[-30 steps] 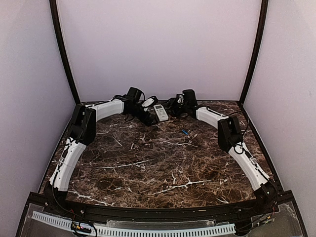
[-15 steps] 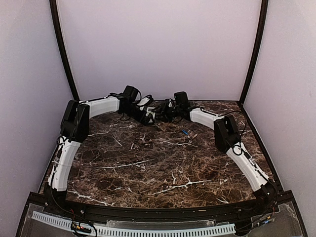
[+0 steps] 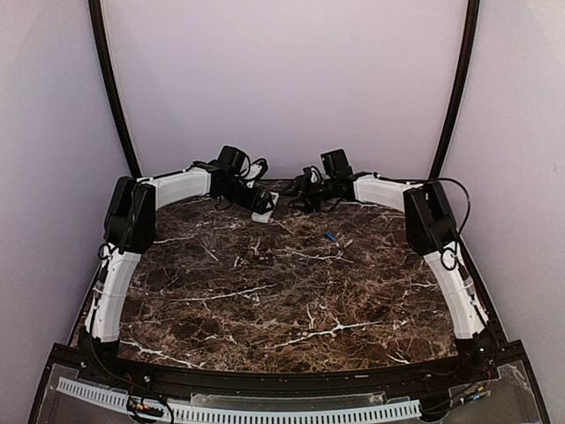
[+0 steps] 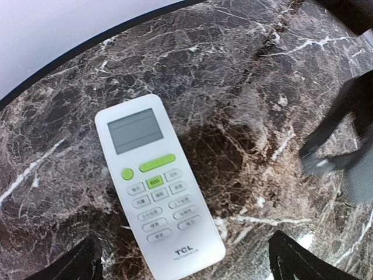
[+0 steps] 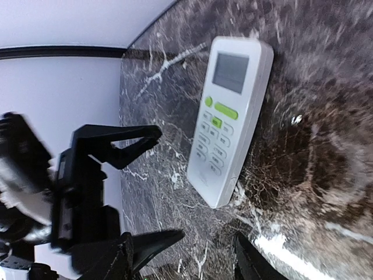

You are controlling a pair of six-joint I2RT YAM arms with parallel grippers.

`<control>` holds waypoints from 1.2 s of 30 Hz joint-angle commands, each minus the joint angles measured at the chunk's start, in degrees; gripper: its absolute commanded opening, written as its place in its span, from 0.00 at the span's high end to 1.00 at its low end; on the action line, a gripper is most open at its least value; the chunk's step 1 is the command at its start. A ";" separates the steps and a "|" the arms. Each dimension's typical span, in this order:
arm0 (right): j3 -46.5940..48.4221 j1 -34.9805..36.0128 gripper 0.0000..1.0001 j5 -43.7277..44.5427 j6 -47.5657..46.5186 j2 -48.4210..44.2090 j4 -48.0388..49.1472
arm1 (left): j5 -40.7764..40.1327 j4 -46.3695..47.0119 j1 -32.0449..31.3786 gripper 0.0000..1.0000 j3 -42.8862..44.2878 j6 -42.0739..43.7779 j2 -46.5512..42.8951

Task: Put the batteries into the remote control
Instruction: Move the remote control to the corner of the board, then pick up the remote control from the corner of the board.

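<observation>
The white remote control (image 4: 156, 186) lies face up on the marble, grey display at its far end, green and white buttons showing. It also shows in the right wrist view (image 5: 232, 119) and in the top view (image 3: 267, 211). My left gripper (image 4: 183, 239) is open and straddles the remote's near end without touching it; it sits at the far middle of the table (image 3: 256, 200). My right gripper (image 5: 182, 236) is open and empty, just right of the remote (image 3: 302, 190). One blue battery (image 3: 330, 237) lies on the table, nearer than both grippers.
The marble table (image 3: 282, 300) ends at a black rim and pale wall close behind the remote (image 4: 52, 73). The left gripper's black fingers (image 5: 119, 143) fill the left of the right wrist view. The right gripper is a dark blur (image 4: 349, 134) at the left wrist view's right edge.
The remote, earlier seen between the two grippers, now lies a little further left by the left gripper. The right arm's elbow has swung right and back; both grippers sit a little higher.
</observation>
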 commanded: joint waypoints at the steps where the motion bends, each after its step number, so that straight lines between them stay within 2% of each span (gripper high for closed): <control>1: -8.71 -3.67 0.44 8.33 -10.17 -13.46 -1.76 | -7.07 -6.02 -1.24 0.01 6.35 3.37 3.67; 5: -16.38 -4.98 0.39 15.81 -16.91 -22.35 -4.74 | -8.92 -7.96 -2.07 0.01 10.31 4.61 7.01; 11: -22.92 -5.29 0.34 20.32 -23.55 -29.15 -8.52 | -12.04 -12.44 -2.24 0.01 14.66 3.73 11.96; 13: -24.53 -5.33 0.33 20.87 -24.63 -30.42 -9.15 | -11.68 -13.88 -2.24 0.04 16.02 3.29 13.06; 15: -25.66 -5.29 0.33 21.50 -25.24 -31.49 -9.63 | -10.93 -14.84 -2.31 0.12 16.71 2.89 13.55; 22: -27.68 -5.29 0.32 23.53 -27.42 -34.46 -11.24 | -11.13 -17.82 -2.84 0.53 15.85 3.16 13.25; 25: -28.41 -5.29 0.31 22.79 -28.86 -35.95 -11.38 | -10.27 -17.76 -2.94 0.68 13.64 3.50 11.94; 29: -30.18 -5.29 0.30 20.61 -32.80 -38.80 -11.25 | -8.04 -15.54 -3.25 0.98 8.35 4.30 7.10; 32: -32.09 -5.30 0.28 18.54 -36.90 -42.33 -10.83 | -7.41 -8.76 -3.68 1.00 1.22 4.07 0.71; 36: -35.71 -5.29 0.27 15.26 -40.51 -48.57 -9.84 | -7.32 3.18 -5.69 1.00 -12.73 4.34 -12.89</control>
